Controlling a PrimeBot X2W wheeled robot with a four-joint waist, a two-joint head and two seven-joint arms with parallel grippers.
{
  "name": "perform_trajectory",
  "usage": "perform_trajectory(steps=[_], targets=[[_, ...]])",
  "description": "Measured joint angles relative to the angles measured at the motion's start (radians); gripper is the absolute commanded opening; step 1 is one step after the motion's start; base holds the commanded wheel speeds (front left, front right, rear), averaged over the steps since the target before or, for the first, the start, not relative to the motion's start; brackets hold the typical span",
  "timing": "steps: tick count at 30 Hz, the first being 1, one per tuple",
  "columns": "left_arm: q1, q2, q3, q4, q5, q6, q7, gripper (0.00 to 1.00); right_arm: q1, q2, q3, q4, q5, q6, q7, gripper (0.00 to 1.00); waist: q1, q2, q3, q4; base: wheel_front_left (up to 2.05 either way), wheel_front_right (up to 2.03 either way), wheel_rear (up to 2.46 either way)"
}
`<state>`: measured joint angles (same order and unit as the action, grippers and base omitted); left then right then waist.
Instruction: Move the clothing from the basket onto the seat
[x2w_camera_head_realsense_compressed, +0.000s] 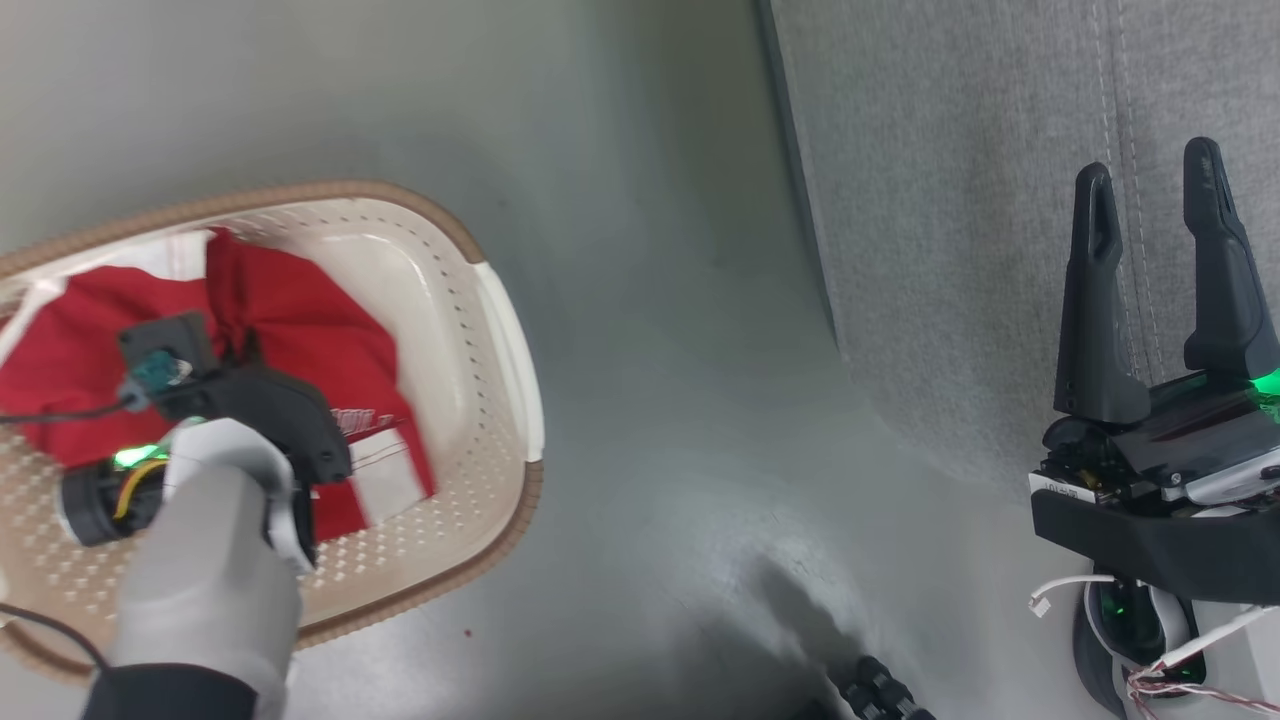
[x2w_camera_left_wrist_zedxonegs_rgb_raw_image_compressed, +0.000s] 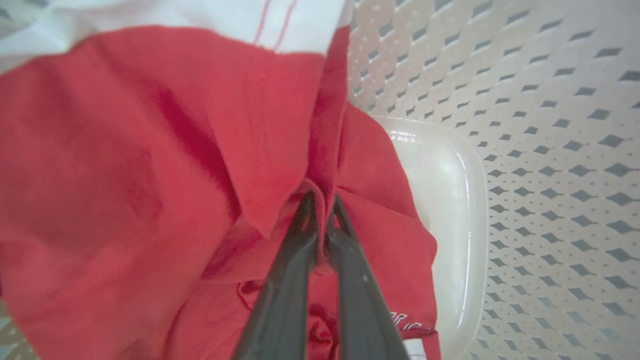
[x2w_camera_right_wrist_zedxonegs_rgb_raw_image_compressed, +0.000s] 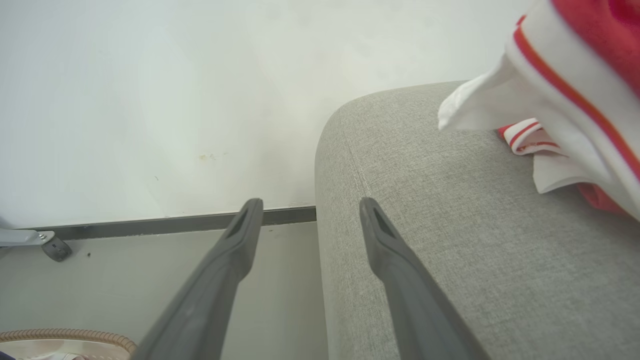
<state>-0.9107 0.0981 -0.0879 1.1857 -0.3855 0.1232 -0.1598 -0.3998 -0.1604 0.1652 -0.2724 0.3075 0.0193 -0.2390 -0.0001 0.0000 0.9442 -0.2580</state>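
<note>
Inside basket, left gripper is pinching red clothing; right gripper is hovering, fingers spread, over seat edge.

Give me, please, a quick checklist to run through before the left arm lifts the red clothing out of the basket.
1. Grip: ok, the left tool is shut on the clothing, with red fabric bunched between its fingers.
2. Lift-out: not ok, the clothing lies inside the basket.
3. Single garment caught: cannot tell, folds hide the layers.
4. Other arm: ok, the right tool is open and empty at the edge of the seat.
5. Landing spot: ok, there is bare grey fabric beside another red-and-white garment on the seat.
</note>
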Motion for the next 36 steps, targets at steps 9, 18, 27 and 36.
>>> perform_trajectory(steps=[9, 18, 27, 36], targets=[[0.064, -0.035, -0.013, 0.001, -0.015, -0.028, -0.062, 0.00, -0.001, -0.018, -0.004, 0.078, -0.005, 0.016, 0.000, 1.00, 0.0000, 0.0000, -0.084, 0.053, 0.00, 0.00, 0.00], [0.133, -0.058, -0.023, -0.007, -0.029, -0.062, -0.083, 0.00, 0.002, -0.036, -0.006, 0.172, -0.006, 0.025, 0.000, 1.00, -0.0001, -0.0001, -0.199, 0.108, 0.00, 0.00, 0.00], [0.188, -0.065, -0.025, -0.041, -0.036, -0.081, -0.089, 0.00, 0.033, -0.048, -0.012, 0.250, -0.006, 0.030, 0.000, 1.00, -0.0001, 0.0000, -0.328, 0.165, 0.00, 0.00, 0.00], [0.261, -0.066, -0.025, -0.134, -0.035, -0.098, -0.090, 0.00, 0.078, -0.048, -0.003, 0.320, -0.005, 0.034, 0.000, 1.00, -0.0001, -0.0001, -0.463, 0.215, 0.00, 0.00, 0.00]])
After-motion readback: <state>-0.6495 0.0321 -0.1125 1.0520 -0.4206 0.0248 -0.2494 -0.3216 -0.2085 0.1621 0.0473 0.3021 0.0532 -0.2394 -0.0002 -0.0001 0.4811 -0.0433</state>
